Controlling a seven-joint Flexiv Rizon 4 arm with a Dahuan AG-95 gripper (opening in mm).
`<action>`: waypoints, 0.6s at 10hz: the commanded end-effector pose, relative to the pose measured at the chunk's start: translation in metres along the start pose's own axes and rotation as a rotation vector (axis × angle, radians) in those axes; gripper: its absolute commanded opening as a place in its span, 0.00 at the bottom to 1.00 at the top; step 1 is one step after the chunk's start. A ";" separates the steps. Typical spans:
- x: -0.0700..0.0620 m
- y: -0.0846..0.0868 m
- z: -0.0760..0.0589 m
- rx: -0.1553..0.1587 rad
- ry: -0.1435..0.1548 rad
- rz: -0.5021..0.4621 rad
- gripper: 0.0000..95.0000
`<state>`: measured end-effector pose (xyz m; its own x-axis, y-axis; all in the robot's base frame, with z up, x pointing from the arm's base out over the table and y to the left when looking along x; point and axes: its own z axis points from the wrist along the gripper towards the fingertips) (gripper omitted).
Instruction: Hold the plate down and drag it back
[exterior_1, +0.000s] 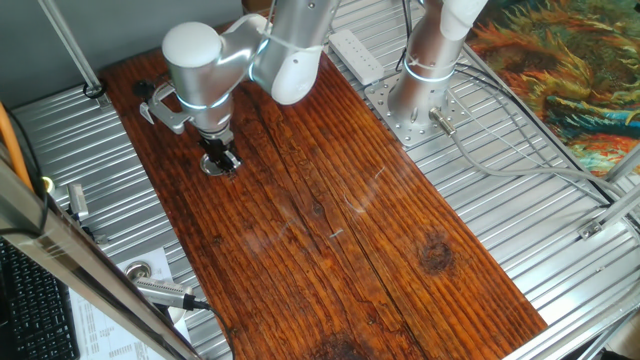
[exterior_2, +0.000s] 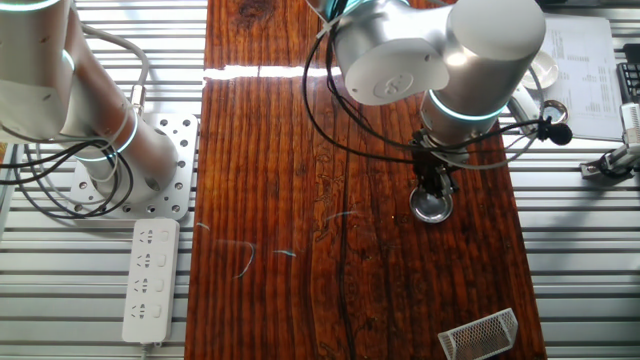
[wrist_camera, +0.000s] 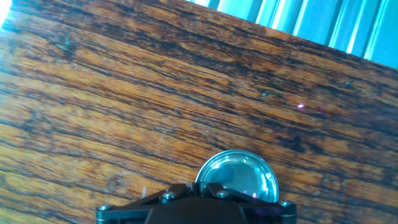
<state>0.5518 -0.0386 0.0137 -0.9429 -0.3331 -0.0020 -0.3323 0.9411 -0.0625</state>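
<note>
Gripper (exterior_2: 433, 196) points straight down onto the plate (exterior_2: 432, 208), tip touching it; fingers look drawn together, nothing held between them. Plate lies flat on the wooden worktop (exterior_2: 300, 200), near its right edge in the other fixed view. Hand view shows plate's shiny rim (wrist_camera: 237, 175) just beyond the gripper.

Shiny silver plate (wrist_camera: 239, 174), dark streaked reddish-brown wooden board (exterior_2: 300, 200), black gripper (exterior_1: 221, 160), white power strip (exterior_2: 151, 278).
</note>
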 end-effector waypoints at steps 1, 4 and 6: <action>0.001 0.001 0.000 -0.005 -0.004 -0.003 0.00; 0.001 0.006 0.000 -0.006 -0.007 0.003 0.00; 0.001 0.008 0.000 -0.009 -0.007 0.007 0.00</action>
<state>0.5481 -0.0300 0.0135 -0.9459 -0.3242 -0.0118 -0.3232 0.9448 -0.0536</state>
